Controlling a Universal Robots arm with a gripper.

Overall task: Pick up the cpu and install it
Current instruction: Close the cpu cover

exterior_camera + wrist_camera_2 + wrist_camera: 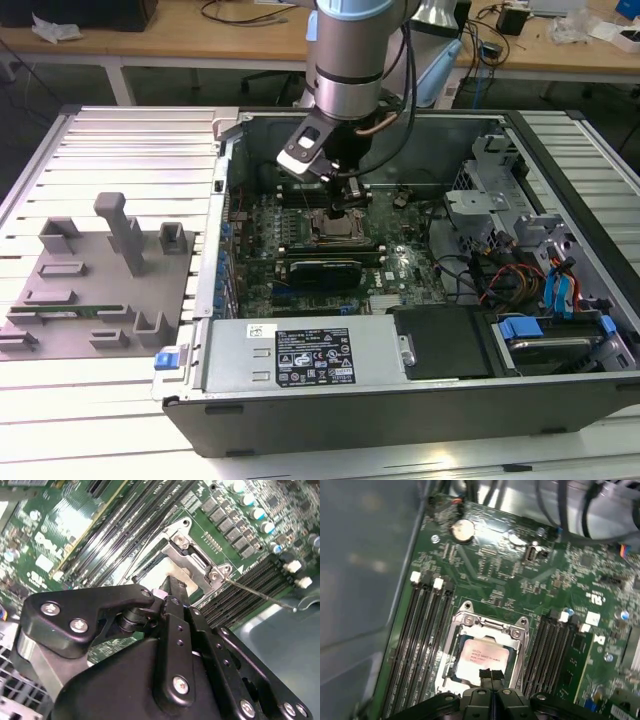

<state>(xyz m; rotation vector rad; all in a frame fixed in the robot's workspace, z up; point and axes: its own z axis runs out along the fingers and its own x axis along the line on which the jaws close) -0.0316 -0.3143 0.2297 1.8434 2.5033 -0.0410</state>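
The cpu, seemingly a light, stiff, slick-topped chip, likely fragile underneath and best held by its pale edges, lies flat in the socket at the exterior view's centre, beneath the gripper, its fingers pressed together.

Bright overhead light; white glare on motherboard

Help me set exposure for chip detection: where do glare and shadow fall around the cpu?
In the first wrist view, the cpu top reflects light and looks washed pale, the end effector a dark mass at its edge; in the second wrist view, glare whitens a patch of the motherboard; in the exterior view, the case interior is dimmer than the pale slatted table.
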